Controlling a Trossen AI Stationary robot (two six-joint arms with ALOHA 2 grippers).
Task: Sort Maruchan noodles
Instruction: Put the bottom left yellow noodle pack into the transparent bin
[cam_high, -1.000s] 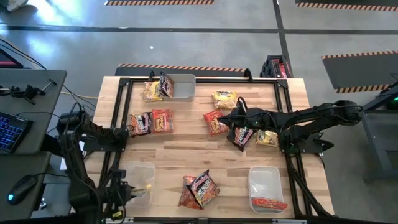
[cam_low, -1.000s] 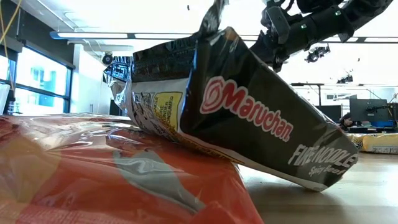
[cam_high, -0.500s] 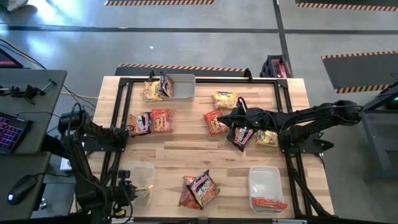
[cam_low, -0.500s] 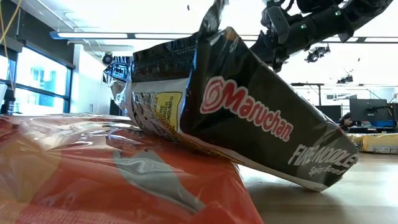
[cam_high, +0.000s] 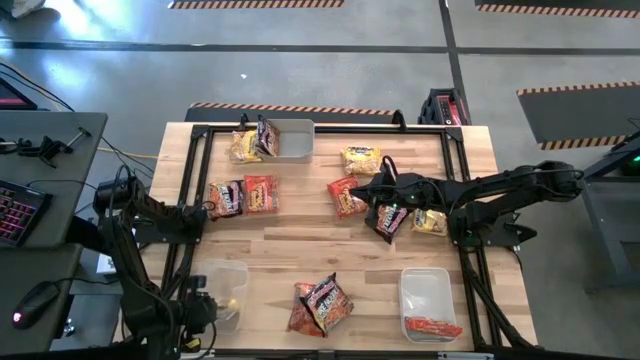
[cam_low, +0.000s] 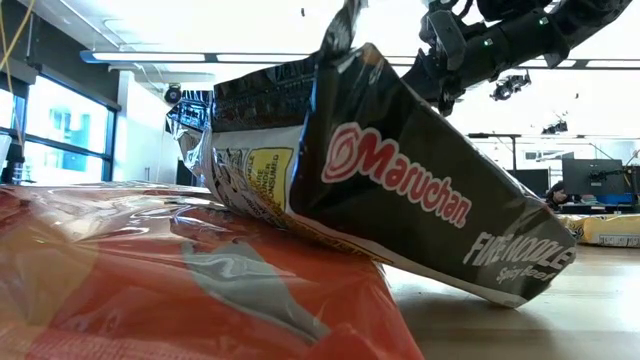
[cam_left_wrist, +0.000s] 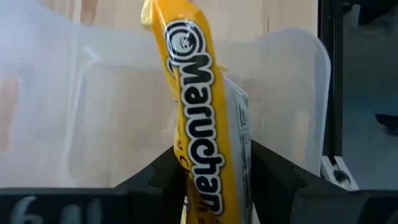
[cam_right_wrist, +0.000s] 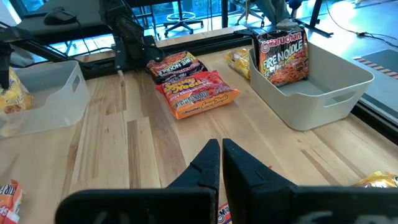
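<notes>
Yellow noodle packet between left gripper fingers

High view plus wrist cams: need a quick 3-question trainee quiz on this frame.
1. Left wrist view: which colour is the packet standing upright in front of the clear bin? A red-orange, B yellow, C dark brown.
2. True or false: the right gripper is shut with no packet between its fingers.
3. Fill in: the dark packet standing in the far bin reads "Fire ____".

Key: 1 B, the yellow packet; 2 true; 3 Noodle.
</notes>
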